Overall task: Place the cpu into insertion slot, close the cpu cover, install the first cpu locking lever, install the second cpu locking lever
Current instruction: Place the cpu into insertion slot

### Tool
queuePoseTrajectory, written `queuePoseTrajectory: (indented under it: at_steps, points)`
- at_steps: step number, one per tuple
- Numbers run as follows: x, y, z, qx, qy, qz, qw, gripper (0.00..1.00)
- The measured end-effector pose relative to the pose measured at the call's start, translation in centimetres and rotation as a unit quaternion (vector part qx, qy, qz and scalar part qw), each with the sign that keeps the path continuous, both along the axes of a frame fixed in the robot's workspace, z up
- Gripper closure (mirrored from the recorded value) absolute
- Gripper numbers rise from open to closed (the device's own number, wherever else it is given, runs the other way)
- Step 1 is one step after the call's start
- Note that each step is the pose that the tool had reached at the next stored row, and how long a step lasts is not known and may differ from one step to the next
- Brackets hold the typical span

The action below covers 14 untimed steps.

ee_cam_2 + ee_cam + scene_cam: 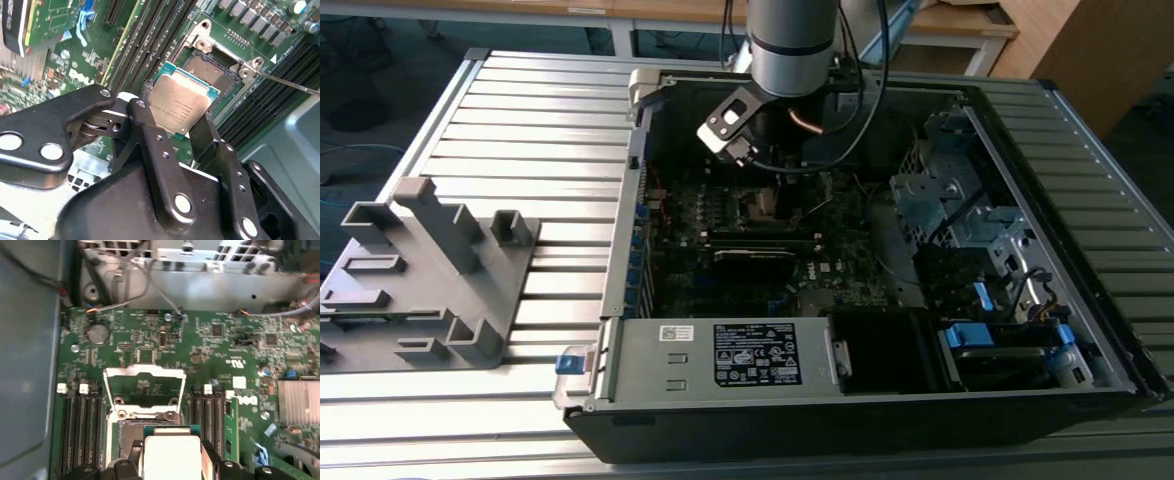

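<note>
My gripper [177,103] is shut on the cpu [186,97], a flat silver-topped chip with a green edge, pinched by its two sides between black fingers [148,95]. The chip hangs tilted just above the insertion slot [212,70], a dark square socket in the green motherboard, and overlaps one side of it. In the first wrist view the cpu [172,455] sits over the insertion slot [131,436], and the cpu cover [144,373] stands raised beyond it. A thin locking lever [292,85] sticks out beside the socket. In the exterior view the gripper [771,168] is low inside the open computer case [854,410].
Long black memory slots [135,50] flank the socket on both sides. A finned heat sink [299,401] and loose cables [150,280] lie nearby. A power supply [747,355] and drive bays [961,200] fill the case. A grey fixture [427,280] stands at the exterior view's left.
</note>
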<state>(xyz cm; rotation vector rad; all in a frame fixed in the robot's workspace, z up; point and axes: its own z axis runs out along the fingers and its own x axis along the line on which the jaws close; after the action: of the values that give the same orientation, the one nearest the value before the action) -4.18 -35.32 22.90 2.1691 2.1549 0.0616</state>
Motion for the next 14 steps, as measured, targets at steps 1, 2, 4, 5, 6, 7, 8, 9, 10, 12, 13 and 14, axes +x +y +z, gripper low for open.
queuePoseTrajectory:
  at_steps: [1,2,4,5,6,7,8,9,10,12,13,14]
  points:
    - [0.00,0.00,0.00,0.0000,0.0000,0.000,1.00000,0.46]
    - [0.00,0.00,0.00,0.0000,0.0000,0.000,1.00000,0.46]
    - [0.00,0.00,0.00,0.0000,0.0000,0.000,1.00000,0.46]
    - [0.00,0.00,0.00,0.0000,-0.0001,0.000,1.00000,0.46]
    - [0.00,0.02,-0.01,0.0001,-0.0001,0.000,1.00000,0.46]
    - [0.00,0.06,-0.02,0.0002,-0.0001,0.000,1.00000,0.46]
    - [0.00,0.10,-0.02,0.0002,-0.0001,0.000,1.00000,0.46]
    - [0.00,0.17,-0.01,0.0001,-0.0001,0.000,1.00000,0.46]
    - [0.00,0.26,-0.01,0.0001,-0.0001,0.000,1.00000,0.46]
    - [0.00,0.37,-0.01,0.0000,0.0000,0.000,1.00000,0.46]
    - [0.00,0.37,-0.01,0.0001,0.0000,0.000,1.00000,0.46]
    - [0.00,0.37,-0.02,0.0001,-0.0001,0.000,1.00000,0.46]
